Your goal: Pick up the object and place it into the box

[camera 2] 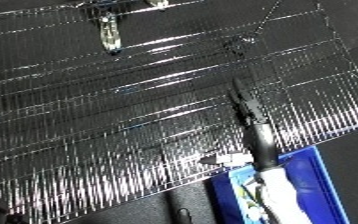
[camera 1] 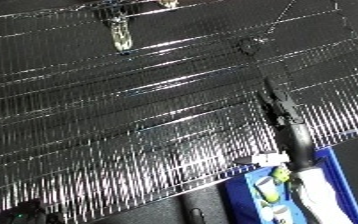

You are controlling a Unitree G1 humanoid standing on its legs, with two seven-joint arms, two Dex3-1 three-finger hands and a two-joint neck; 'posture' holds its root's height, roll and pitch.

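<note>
A small pale, shiny object (camera 1: 119,34) lies far up on the left of the glossy black ribbed table (camera 1: 158,125). The blue bin (camera 2: 313,162) stands at the lower right, off the table's near edge, with white and yellow-green items inside. My right forearm rises out from over the bin. My right hand (camera 1: 279,105) is over the table's right part, fingers stretched up the view, open and holding nothing, far from the object. A dark shape in the bottom left corner (camera 1: 24,214) looks like my left hand.
A second small pale thing (camera 1: 167,4) shows at the top edge. A small white piece (camera 1: 269,158) sits by the bin's upper left corner. Dark floor lies below the table's slanted near edge.
</note>
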